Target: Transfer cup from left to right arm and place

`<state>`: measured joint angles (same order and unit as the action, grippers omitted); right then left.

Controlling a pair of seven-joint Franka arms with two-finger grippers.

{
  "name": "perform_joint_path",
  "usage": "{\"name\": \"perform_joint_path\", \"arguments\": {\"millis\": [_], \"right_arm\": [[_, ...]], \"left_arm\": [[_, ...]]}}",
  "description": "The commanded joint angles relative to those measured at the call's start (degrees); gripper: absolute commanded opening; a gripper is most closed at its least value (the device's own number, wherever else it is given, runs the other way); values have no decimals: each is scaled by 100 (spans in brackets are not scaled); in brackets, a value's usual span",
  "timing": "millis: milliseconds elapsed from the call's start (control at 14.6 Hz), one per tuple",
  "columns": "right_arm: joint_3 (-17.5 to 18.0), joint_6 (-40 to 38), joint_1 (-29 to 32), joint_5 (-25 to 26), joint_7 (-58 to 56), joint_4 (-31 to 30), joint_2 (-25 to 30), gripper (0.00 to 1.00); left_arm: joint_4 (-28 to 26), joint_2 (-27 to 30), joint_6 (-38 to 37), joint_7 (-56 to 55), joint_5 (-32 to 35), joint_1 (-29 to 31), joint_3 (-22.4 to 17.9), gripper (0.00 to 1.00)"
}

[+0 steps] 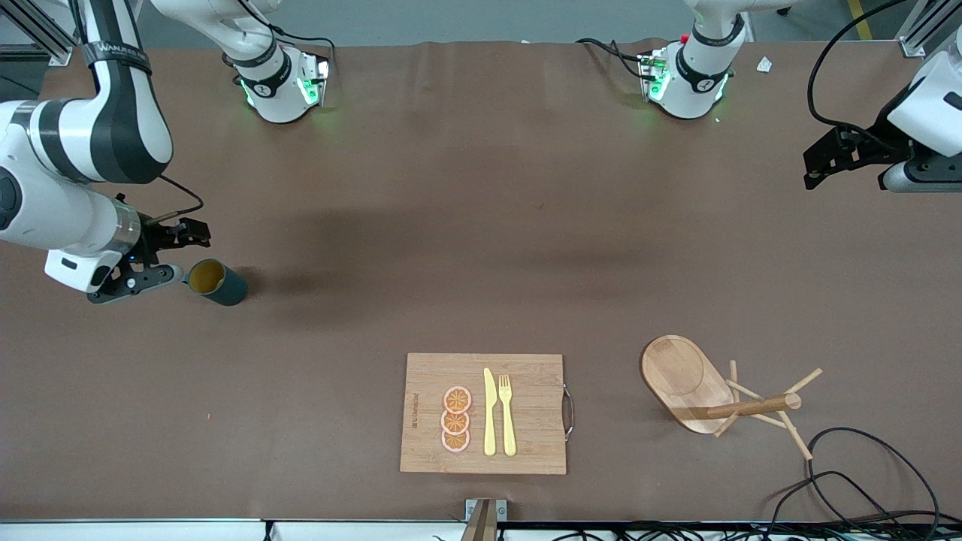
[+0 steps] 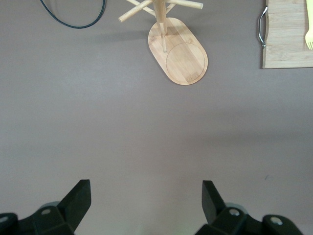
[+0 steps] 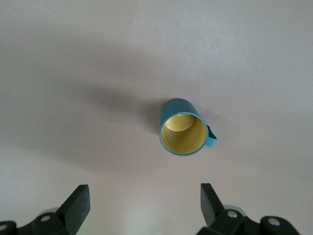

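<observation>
The cup (image 1: 218, 282) (image 3: 182, 133) is a small teal mug with a yellow inside and a loop handle. It stands upright on the brown table at the right arm's end. My right gripper (image 1: 192, 258) (image 3: 145, 198) hangs well above its height, open, with nothing between its fingers and a clear gap to the mug. My left gripper (image 1: 845, 176) (image 2: 146, 196) waits open and empty, raised over the left arm's end of the table, with only bare table under it.
A bamboo cutting board (image 1: 526, 451) near the front edge carries orange slices (image 1: 456, 419), a yellow knife (image 1: 489, 413) and a fork (image 1: 507, 413). A wooden mug rack (image 1: 688, 383) (image 2: 183, 49) with pegs stands toward the left arm's end. Black cables (image 1: 857, 481) lie at that front corner.
</observation>
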<state>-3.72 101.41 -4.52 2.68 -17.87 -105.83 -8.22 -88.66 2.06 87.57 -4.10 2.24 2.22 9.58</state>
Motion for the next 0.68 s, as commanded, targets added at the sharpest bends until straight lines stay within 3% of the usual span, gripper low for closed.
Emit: {"name": "perform_joint_path", "arguments": {"millis": [0, 479, 616], "right_arm": [[29, -1034, 127, -57, 1348, 1294, -268, 100], [20, -1009, 153, -110, 540, 1214, -259, 100], [11, -1079, 127, -75, 504, 1433, -242, 100]], "left_arm": [[51, -39, 32, 68, -22, -2, -18, 100], [60, -66, 23, 50, 40, -11, -18, 100], [60, -66, 23, 50, 40, -11, -18, 100]]}}
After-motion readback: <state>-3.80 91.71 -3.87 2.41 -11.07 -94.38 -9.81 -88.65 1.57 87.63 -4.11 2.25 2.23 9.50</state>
